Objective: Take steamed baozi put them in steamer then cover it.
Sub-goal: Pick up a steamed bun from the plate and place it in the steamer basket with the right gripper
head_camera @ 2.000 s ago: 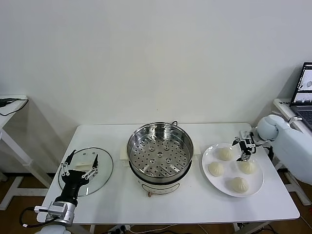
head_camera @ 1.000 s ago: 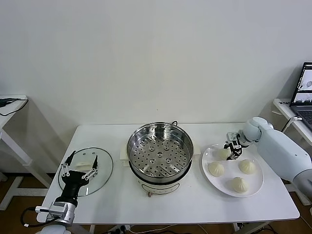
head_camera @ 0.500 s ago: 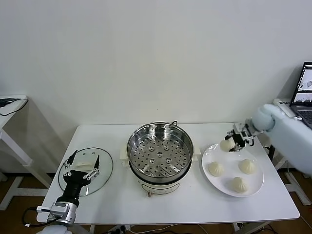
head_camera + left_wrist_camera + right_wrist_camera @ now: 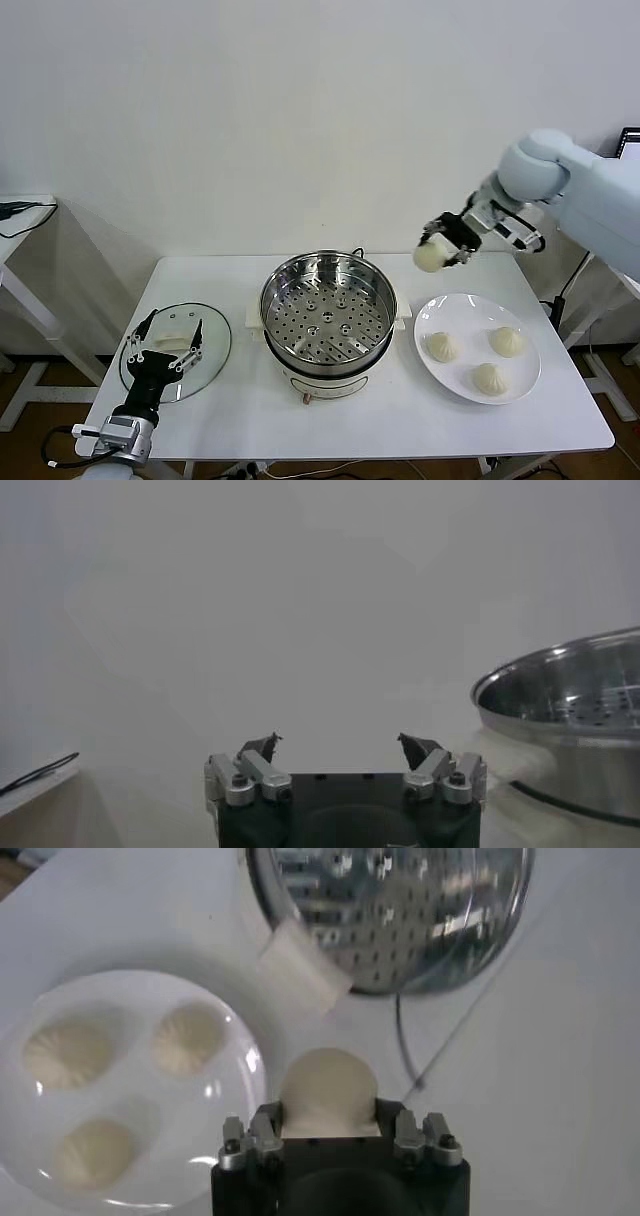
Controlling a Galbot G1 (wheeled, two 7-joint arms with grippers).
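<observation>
Your wide round stainless-steel steamer (image 4: pixel 328 312) sits mid-table, tray bare. Three off-white buns wait on the flat white plate (image 4: pixel 430 349). Right gripper (image 4: pixel 447 243) grasps one soft, squashable bun (image 4: pixel 430 257) by its sides, aloft; left gripper (image 4: pixel 166 339) hangs spread above the glass lid (image 4: pixel 215 352).

Glass lid (image 4: pixel 176 350), white plate (image 4: pixel 430 369), table (image 4: pixel 400 430)

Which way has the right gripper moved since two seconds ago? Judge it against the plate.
The right gripper, shut on a baozi, has risen off the white plate and shifted toward the steamer.
</observation>
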